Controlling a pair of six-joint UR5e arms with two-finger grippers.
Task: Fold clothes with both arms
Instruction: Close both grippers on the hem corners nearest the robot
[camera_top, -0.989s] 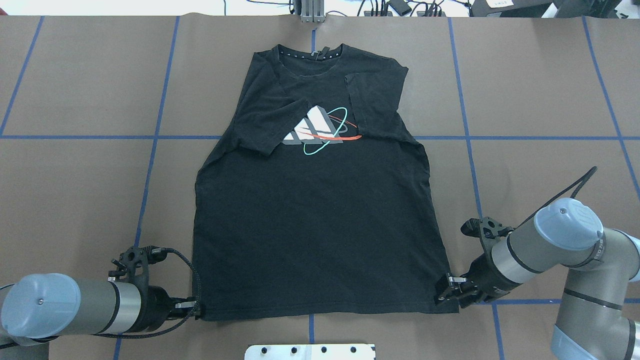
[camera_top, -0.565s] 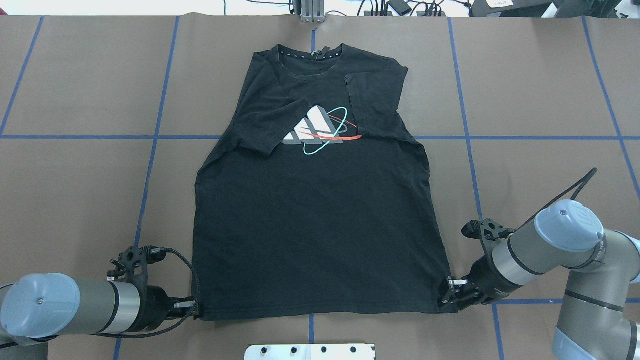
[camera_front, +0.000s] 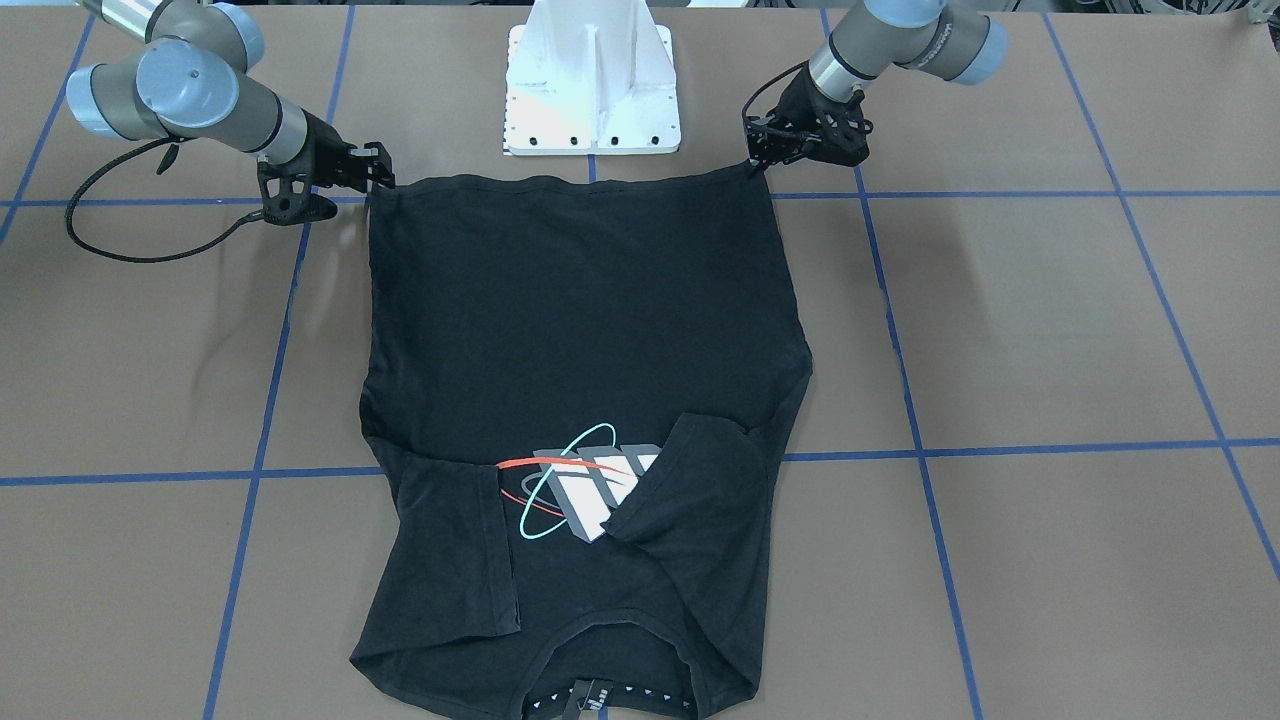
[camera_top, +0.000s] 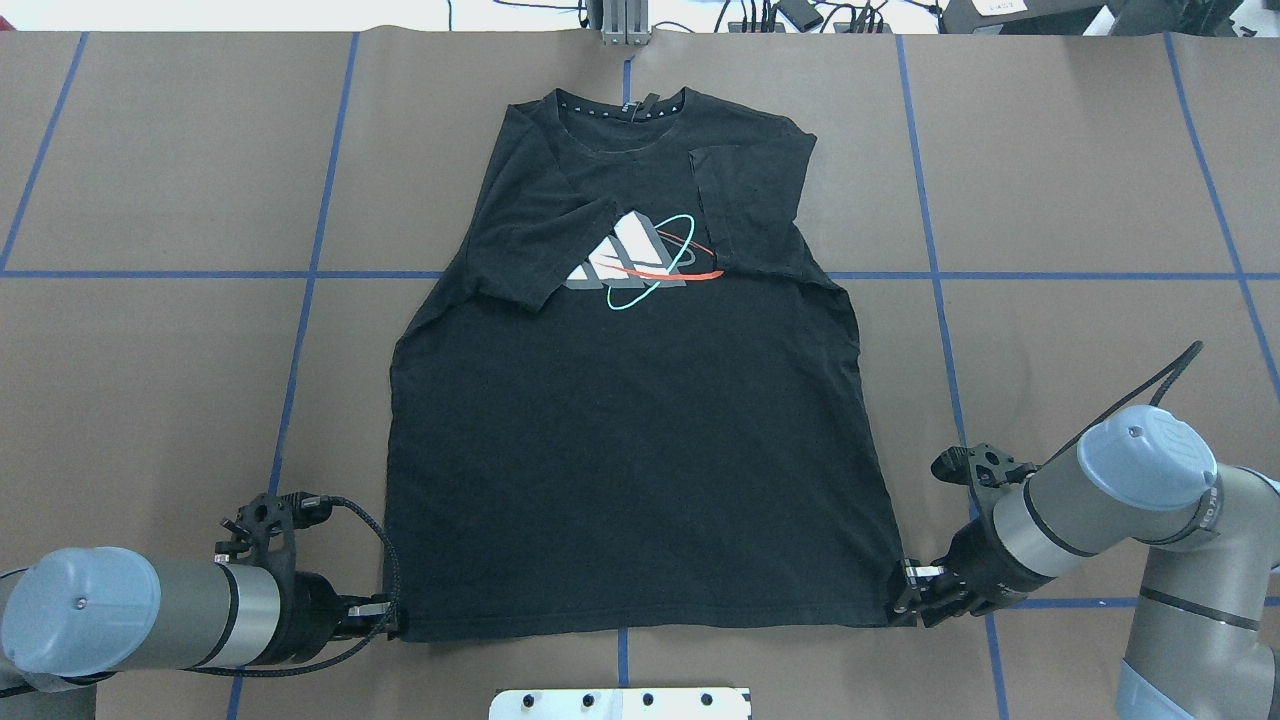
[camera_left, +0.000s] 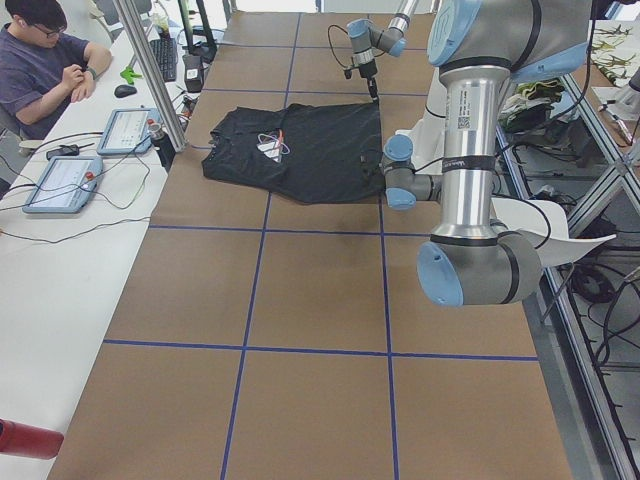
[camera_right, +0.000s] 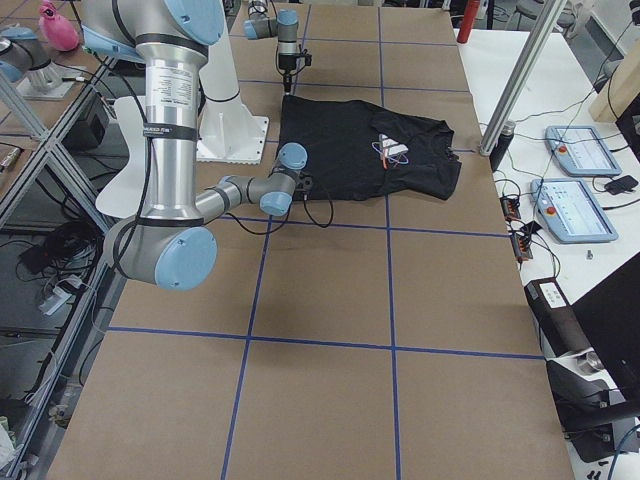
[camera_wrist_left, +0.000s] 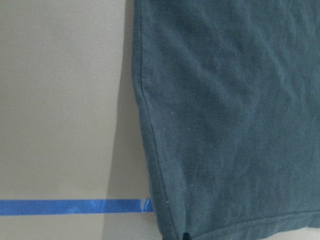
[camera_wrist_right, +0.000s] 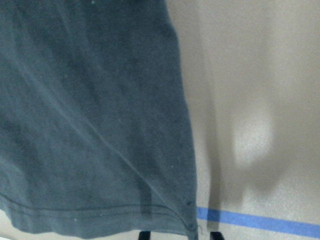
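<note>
On the table (camera_top: 150, 400), the black T-shirt (camera_top: 640, 450) lay flat, logo up. Right gripper (camera_top: 915, 603) sat spread around one hem corner; left gripper (camera_top: 388, 620) touched the other, couldn't tell its grip.

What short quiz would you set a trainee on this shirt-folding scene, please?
1. True or false: both sleeves of the shirt lie folded inward over its front.
2. Where do the left gripper and right gripper sit? A collar; B bottom hem corners; C sleeves.
3. Complete: the logo faces ____.
Key: 1 true; 2 B; 3 up.
</note>
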